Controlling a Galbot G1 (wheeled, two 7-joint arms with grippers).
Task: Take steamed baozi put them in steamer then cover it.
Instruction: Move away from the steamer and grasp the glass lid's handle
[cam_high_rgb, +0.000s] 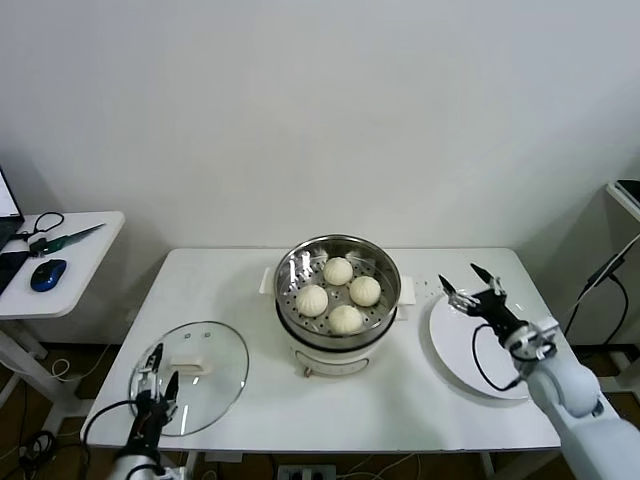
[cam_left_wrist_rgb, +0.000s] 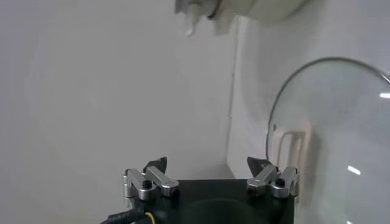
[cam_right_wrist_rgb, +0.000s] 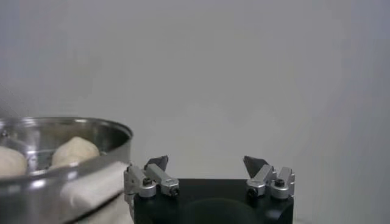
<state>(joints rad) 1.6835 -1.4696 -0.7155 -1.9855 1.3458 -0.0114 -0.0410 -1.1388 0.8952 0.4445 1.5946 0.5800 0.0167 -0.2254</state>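
Beside steamer (cam_high_rgb: 338, 300) rim, cover (cam_high_rgb: 190, 376)

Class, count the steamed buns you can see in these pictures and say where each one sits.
4, all inside the steamer: one at the back, one on the robot's right, one on its left, one nearest the front. None appears hidden.

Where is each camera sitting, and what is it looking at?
Head view: up on the robot's head, looking down at the table, the steamer holding four baozi, and both open hands.
Left wrist view: on the left arm, facing the cover, with the left hand showing.
Right wrist view: on the right arm, facing the steamer, with the right hand showing.
Shared: head and right wrist both show the steamer.
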